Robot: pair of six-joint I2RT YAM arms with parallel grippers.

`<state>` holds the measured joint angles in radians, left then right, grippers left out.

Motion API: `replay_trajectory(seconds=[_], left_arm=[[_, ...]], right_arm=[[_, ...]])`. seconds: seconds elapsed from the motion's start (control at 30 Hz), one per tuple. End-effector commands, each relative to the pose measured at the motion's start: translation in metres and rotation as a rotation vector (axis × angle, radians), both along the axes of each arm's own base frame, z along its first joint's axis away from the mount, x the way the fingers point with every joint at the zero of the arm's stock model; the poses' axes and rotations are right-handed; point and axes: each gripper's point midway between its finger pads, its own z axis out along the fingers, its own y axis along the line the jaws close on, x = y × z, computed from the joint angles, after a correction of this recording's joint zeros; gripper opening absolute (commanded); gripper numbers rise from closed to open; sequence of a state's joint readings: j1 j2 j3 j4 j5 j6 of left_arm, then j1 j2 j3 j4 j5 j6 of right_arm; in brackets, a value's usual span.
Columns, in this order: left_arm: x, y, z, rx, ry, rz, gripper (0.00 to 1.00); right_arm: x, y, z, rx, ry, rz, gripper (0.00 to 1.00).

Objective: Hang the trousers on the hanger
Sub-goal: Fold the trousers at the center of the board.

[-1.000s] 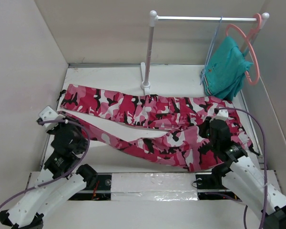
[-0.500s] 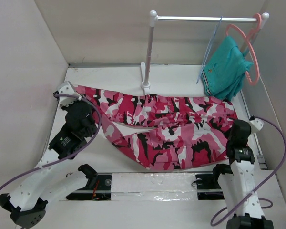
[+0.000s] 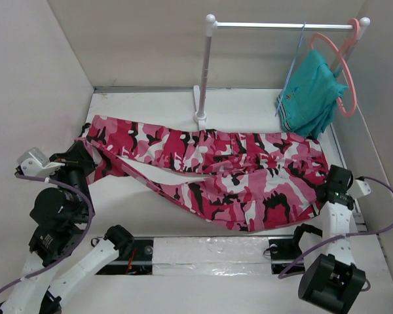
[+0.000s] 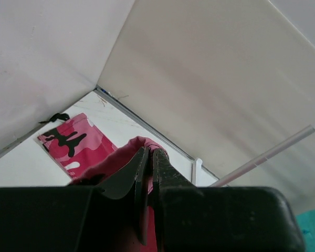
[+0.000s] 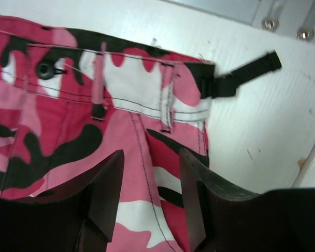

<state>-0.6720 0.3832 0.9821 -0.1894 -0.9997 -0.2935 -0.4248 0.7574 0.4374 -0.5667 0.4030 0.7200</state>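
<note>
The camouflage trousers (image 3: 236, 170) lie spread across the table, waistband to the right, legs running left. My left gripper (image 3: 84, 159) is shut on the end of the near leg, at the table's left side; the left wrist view shows its fingers (image 4: 163, 163) pinching a fold of pink cloth (image 4: 127, 149). My right gripper (image 3: 338, 181) is open over the waistband's right end; in the right wrist view the trousers (image 5: 52, 115) lie under and between its spread fingers (image 5: 109, 178). The light-blue wire hanger (image 3: 292, 60) hangs on the rail at the back right, partly behind a teal garment.
A white rail on a stand (image 3: 203, 72) rises at the back centre. A teal garment (image 3: 311, 95) and a salmon-pink plastic hanger (image 3: 344, 72) hang at its right end. White walls close in left, right and behind. A black strap (image 5: 247, 73) sticks out of the waistband.
My left gripper has moved mostly up with the leg end. My right gripper has moved right and nearer, to the waistband end.
</note>
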Motion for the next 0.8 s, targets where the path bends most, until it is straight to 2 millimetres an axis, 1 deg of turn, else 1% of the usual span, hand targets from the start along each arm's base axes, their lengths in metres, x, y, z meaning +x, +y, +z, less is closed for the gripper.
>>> replay_trajectory(seconds=[0.0, 0.03, 0.07, 0.13, 0.2, 0.33, 0.4, 0.43, 0.47, 0.5, 0.53, 0.57, 0.6, 0.63, 0.67, 0.77], left_arm=[[0.000, -0.008, 0.009, -0.004, -0.048, -0.060, 0.00], [-0.001, -0.008, 0.010, -0.006, -0.053, -0.063, 0.00], [-0.002, -0.007, 0.009, -0.007, -0.054, -0.060, 0.00], [-0.004, -0.006, 0.007, -0.010, -0.056, -0.063, 0.00], [-0.005, -0.006, 0.006, -0.014, -0.061, -0.069, 0.00], [-0.007, -0.003, 0.009, -0.021, -0.068, -0.061, 0.00], [-0.007, -0.002, 0.009, -0.023, -0.064, -0.053, 0.00], [-0.007, -0.001, 0.009, -0.025, -0.064, -0.048, 0.00], [-0.006, 0.000, 0.009, -0.025, -0.061, -0.038, 0.00], [-0.005, -0.001, 0.008, -0.022, -0.055, -0.033, 0.00], [-0.004, -0.001, 0.008, -0.021, -0.052, -0.030, 0.00], [-0.003, -0.001, 0.007, -0.018, -0.047, -0.023, 0.00], [0.000, -0.003, 0.006, -0.004, -0.034, -0.019, 0.00], [0.002, -0.004, 0.005, 0.003, -0.027, -0.015, 0.00], [0.002, -0.002, 0.005, 0.003, -0.023, -0.002, 0.00], [0.001, 0.002, 0.007, -0.002, -0.024, 0.025, 0.00]], right_arm=[[-0.001, -0.004, 0.006, 0.044, -0.022, -0.090, 0.53], [-0.003, -0.009, 0.005, 0.050, -0.012, -0.112, 0.54], [-0.005, -0.008, -0.002, 0.081, 0.023, -0.124, 0.54], [-0.008, -0.013, -0.007, 0.115, 0.047, -0.154, 0.53], [-0.009, -0.014, -0.013, 0.145, 0.085, -0.170, 0.51], [-0.009, -0.017, -0.015, 0.152, 0.085, -0.195, 0.50], [-0.007, -0.022, -0.016, 0.149, 0.076, -0.190, 0.49], [-0.009, -0.025, -0.019, 0.156, 0.089, -0.200, 0.47], [-0.006, -0.026, -0.021, 0.154, 0.089, -0.190, 0.45], [-0.006, -0.025, -0.022, 0.176, 0.093, -0.197, 0.38], [-0.006, -0.023, -0.028, 0.194, 0.113, -0.187, 0.33], [-0.005, -0.023, -0.028, 0.199, 0.116, -0.189, 0.29], [-0.005, -0.024, -0.027, 0.192, 0.121, -0.178, 0.17], [-0.003, -0.027, -0.024, 0.176, 0.120, -0.168, 0.12], [-0.003, -0.032, -0.015, 0.139, 0.101, -0.169, 0.06], [-0.004, -0.040, 0.011, 0.047, 0.069, -0.137, 0.03]])
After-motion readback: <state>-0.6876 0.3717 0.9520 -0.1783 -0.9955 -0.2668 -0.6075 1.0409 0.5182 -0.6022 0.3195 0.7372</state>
